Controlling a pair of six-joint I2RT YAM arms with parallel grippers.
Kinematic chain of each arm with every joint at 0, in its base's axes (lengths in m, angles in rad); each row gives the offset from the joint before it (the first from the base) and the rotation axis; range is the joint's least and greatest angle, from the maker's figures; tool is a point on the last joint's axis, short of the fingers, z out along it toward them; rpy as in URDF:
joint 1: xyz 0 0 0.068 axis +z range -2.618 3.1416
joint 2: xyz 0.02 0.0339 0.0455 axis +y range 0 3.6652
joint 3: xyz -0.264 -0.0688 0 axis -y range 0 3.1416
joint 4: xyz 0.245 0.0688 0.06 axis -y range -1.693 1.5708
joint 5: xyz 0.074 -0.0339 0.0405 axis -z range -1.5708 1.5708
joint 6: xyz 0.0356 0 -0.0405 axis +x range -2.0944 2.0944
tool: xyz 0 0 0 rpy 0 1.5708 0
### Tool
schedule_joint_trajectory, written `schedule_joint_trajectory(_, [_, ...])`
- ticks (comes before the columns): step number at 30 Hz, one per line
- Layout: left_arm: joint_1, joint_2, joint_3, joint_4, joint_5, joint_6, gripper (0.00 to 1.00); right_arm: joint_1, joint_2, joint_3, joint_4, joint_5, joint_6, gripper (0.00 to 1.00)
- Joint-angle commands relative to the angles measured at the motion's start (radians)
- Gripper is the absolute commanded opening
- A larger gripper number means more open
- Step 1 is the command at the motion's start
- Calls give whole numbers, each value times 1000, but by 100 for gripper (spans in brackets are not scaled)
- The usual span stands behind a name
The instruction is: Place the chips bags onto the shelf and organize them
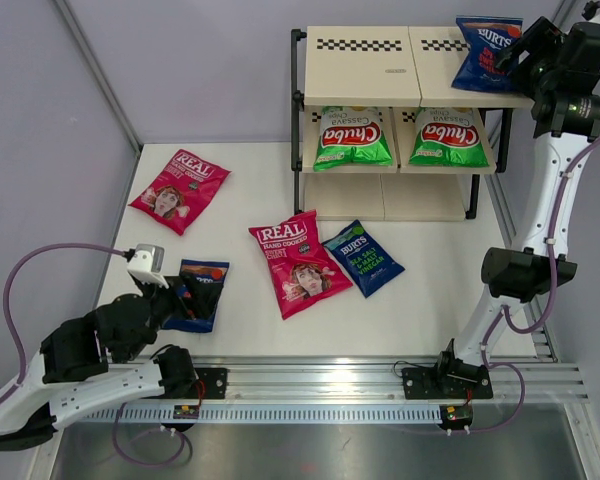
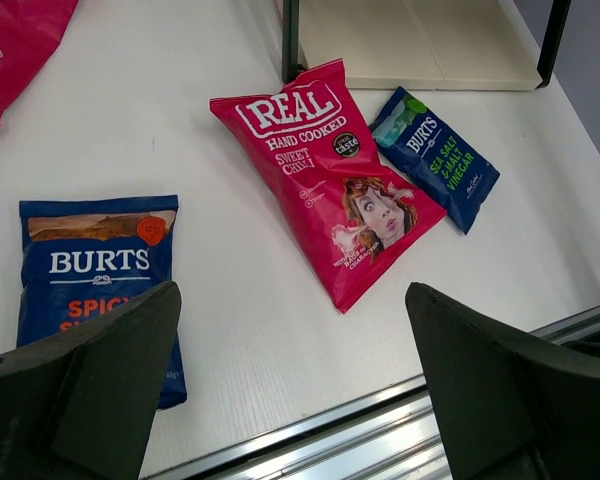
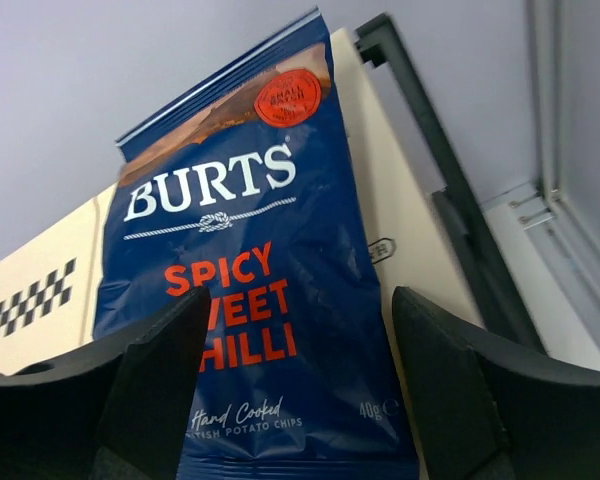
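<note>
Jaws were spread on both: my right gripper [image 1: 507, 58] faced the shelved Burts bag [image 1: 477, 42] upper right, left gripper [image 1: 198, 298] hung over the loose Burts bag [image 1: 212, 270] lower left, ready to grab.

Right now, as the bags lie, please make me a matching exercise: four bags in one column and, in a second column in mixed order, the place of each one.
Bags
1. green bags
2. blue sea salt bag
3. blue bag in front of the right gripper
4. pink bag that lies alone

Places
A. far left part of the table
B. top board of the shelf
C. on the table, right beside the other pink bag
D. middle board of the shelf

Pairs: 1-D, 2-C, 3-B, 4-A
</note>
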Motion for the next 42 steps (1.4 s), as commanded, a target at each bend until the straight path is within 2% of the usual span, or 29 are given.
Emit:
schedule_joint_trajectory(1, [-5,-23,-3,43,-18,15,99,-6,-39,34,-76,146,-51,83])
schedule_joint_trajectory(11, [-5,-10,-14,54,-8,16,99,-12,-79,53,-70,60,-16,90])
schedule_joint_trajectory(14, [-5,12,-14,66,8,22,99,-12,-117,63,-86,57,-24,99])
schedule_joint_trajectory(17, [-5,55,-22,103,34,15,99,-12,-226,16,-99,54,-36,100])
schedule_joint_trajectory(19, [-5,86,-28,139,47,-22,99,-12,-307,-131,-63,42,-39,99])
schedule_joint_trajectory(20, [-3,120,-32,159,49,-36,99,-12,-407,-200,-38,28,-37,99])
schedule_joint_trajectory(21, [-5,144,-34,178,51,-54,99,-12,-459,-352,26,-7,-33,99])
schedule_joint_trajectory(23, [-3,231,-34,233,52,-123,99,-12,-620,-514,98,-44,-2,99])
schedule_joint_trajectory(24, [-5,265,-32,261,49,-174,99,-12,-668,-658,152,-73,13,100])
schedule_joint_trajectory(26, [-3,369,0,273,28,-273,99,-12,-805,-816,168,-139,50,100])
schedule_joint_trajectory(28, [-5,436,14,285,20,-326,99,-12,-832,-909,171,-199,70,99])
schedule_joint_trajectory(29, [-3,463,21,294,18,-350,99,-12,-892,-1014,181,-226,87,100])
schedule_joint_trajectory(32, [-3,554,37,347,14,-432,99,-12,-1013,-1238,295,-350,168,100])
schedule_joint_trajectory(35, [-3,627,49,428,28,-446,99,-12,-1087,-1372,333,-424,214,99])
schedule_joint_trajectory(39, [-3,723,84,529,44,-450,99,-12,-1156,-1464,292,-452,200,99])
schedule_joint_trajectory(42, [-2,839,154,513,14,-501,99,-12,-1219,-1539,289,-489,211,99])
